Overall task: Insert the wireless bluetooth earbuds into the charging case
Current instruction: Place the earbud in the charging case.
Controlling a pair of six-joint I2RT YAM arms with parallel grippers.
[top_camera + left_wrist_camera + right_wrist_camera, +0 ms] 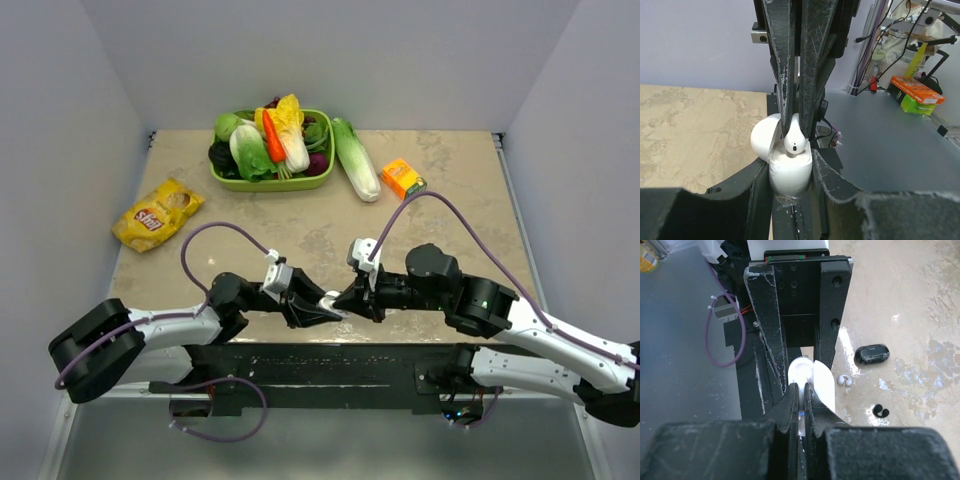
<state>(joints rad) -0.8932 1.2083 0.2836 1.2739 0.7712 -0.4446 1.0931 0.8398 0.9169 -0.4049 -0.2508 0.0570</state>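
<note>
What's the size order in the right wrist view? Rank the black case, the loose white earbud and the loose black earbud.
1. black case, clearly largest.
2 and 3. loose white earbud and loose black earbud look about alike; not ranked.

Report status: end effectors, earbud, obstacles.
Left end effector shut on white charging case, lid open. Right end effector shut on white earbud, at case opening. Nothing between them.

Two white earbuds [795,142] [842,380]; one black earbud [880,411]; one white case [790,177]; one black case [871,354].
</note>
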